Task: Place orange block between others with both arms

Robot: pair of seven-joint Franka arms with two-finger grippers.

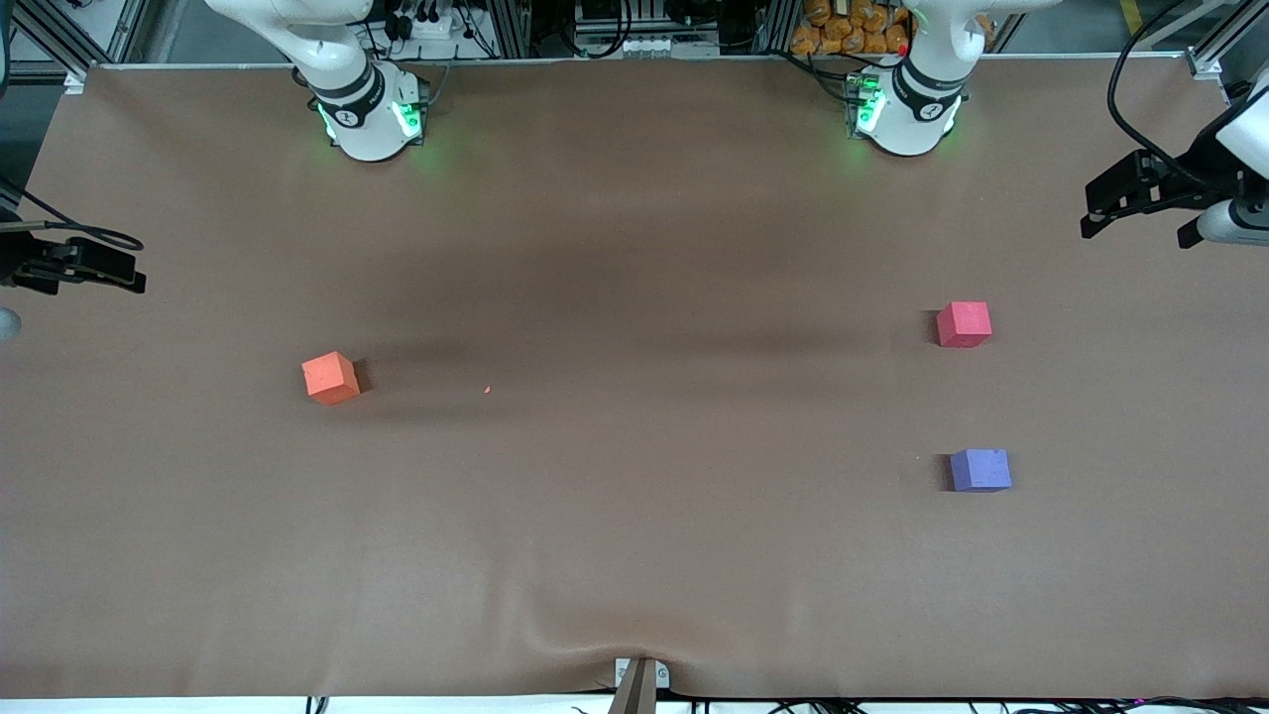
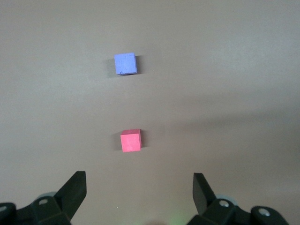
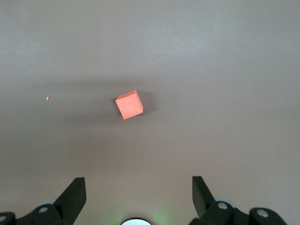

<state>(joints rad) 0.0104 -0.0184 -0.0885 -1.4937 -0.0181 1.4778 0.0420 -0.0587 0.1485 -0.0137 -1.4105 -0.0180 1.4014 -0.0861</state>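
Note:
The orange block lies alone on the brown table toward the right arm's end. Toward the left arm's end lie the others: a pinkish-red cube and, nearer the front camera, a purple-blue cube, with a bare gap between them. My right gripper hangs open and empty high over its end of the table, apart from the orange block. High over the other end, my left gripper is open and empty, off to the side of the pinkish-red cube.
A tiny orange crumb lies on the table beside the orange block, toward the middle. A metal clamp sits at the table's front edge. Both arm bases glow green along the back edge.

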